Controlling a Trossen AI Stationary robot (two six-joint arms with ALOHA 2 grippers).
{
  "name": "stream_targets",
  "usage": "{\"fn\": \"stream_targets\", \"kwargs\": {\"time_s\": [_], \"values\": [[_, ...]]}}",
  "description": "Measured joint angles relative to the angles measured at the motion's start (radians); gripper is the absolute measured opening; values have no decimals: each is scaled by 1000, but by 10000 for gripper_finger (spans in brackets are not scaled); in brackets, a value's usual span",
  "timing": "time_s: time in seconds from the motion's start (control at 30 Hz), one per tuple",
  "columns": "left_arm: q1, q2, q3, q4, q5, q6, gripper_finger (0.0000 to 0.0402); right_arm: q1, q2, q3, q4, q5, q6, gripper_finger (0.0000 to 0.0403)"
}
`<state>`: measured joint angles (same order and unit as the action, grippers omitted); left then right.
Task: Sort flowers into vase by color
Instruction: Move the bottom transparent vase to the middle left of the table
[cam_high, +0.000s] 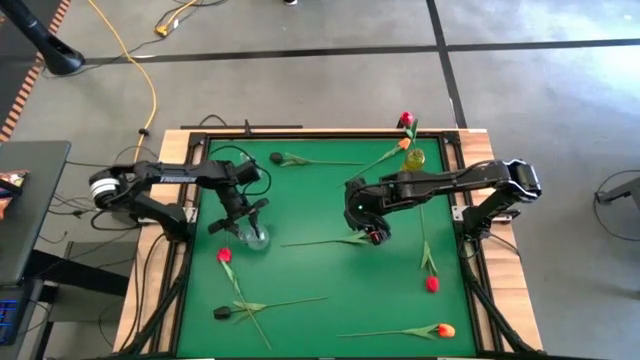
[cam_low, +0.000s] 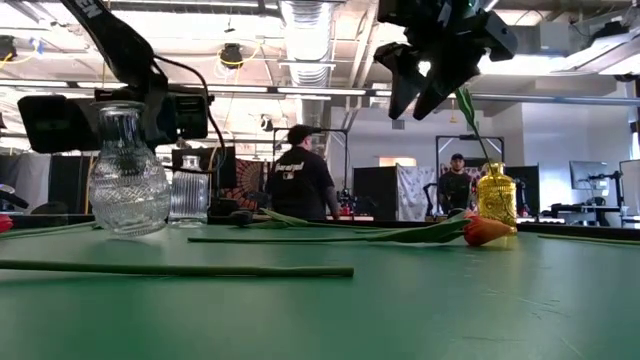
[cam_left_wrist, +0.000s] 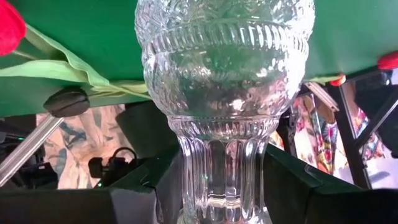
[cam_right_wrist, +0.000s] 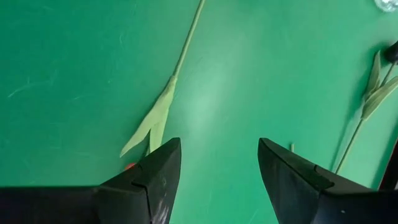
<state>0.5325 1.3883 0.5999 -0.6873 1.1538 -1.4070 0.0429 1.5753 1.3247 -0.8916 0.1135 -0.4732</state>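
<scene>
Left claw (cam_high: 247, 222) straddles the clear vase (cam_high: 256, 238) neck, steadying it, while right claw (cam_high: 376, 234), open and empty, hovers over the orange tulip (cam_high: 335, 241) at table centre, nine o'clock of its arm.

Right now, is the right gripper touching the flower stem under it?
Apart. The right wrist view shows the right gripper open above the mat, the stem lying beyond its fingertips.

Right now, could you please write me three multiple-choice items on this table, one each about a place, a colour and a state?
1. Where is the clear glass vase?
A. at the left hand
B. under the right hand
C. off the table

2. What colour is the small vase that holds a red flower?
A. blue
B. yellow
C. black

3. The right hand is:
A. shut on a stem
B. open, empty
C. holding a vase

Answers: 1 A, its neck stands between the left fingers. 2 B, yellow glass. 3 B, only mat between its fingers.
</scene>
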Motion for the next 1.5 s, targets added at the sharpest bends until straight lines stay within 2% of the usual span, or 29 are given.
{"fn": "stream_targets", "kwargs": {"time_s": [0.2,0.4,0.57,0.93,1.17,1.5], "values": [[1,13,0,37,12,16,173,-9,0,0,-10,0,-23,240],[1,13,0,90,4,16,207,-42,0,0,-11,0,-32,240],[1,12,4,108,2,-49,229,-61,0,0,-11,0,-32,240],[56,12,6,125,-36,-15,232,-66,0,0,-12,0,-34,240],[57,12,6,192,-17,-25,232,-83,0,0,-12,0,-52,240],[57,12,7,192,-38,-15,232,-98,0,0,-2,-1,-53,240]]}}
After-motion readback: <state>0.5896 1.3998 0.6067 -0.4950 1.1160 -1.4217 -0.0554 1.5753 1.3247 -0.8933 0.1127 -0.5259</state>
